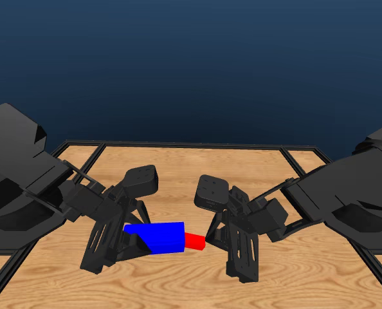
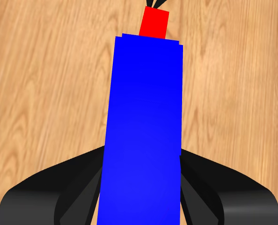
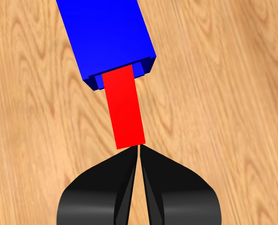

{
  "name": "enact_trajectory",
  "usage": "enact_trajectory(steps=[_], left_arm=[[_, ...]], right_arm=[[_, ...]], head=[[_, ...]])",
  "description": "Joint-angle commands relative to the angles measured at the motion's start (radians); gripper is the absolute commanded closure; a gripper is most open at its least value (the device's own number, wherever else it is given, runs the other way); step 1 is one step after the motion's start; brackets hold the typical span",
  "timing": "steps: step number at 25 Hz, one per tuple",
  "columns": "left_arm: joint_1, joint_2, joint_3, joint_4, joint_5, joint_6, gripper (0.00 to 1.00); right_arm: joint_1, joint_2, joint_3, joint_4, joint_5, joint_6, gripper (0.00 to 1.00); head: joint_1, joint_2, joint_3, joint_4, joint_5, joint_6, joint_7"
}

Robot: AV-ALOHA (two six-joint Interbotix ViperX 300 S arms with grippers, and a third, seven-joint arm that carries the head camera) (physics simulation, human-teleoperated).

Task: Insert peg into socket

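Left claw (image 1: 128,241) clamped on bright blue boxy socket (image 1: 155,237); thin red peg (image 1: 194,241) partly inside, right claw (image 3: 138,152) together at peg's right end, above wooden worktop (image 1: 178,277).

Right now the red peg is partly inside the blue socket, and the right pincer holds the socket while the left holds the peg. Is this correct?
Only what the arms hold is wrong. The left pincer holds the blue socket, as the left wrist view shows; the right pincer is closed and empty at the outer end of the red peg, partly inside.
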Motion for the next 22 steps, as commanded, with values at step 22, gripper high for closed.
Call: enact_trajectory(steps=[22], left_arm=[[-0.211,0.031,-0.094,0.459,0.465,-0.698,1.0]], right_arm=[[-0.107,0.096,-0.146,0.112,-0.238,-0.207,1.0]], head=[[0.02,0.0,-0.021,0.006,-0.027,-0.001,0.008]])
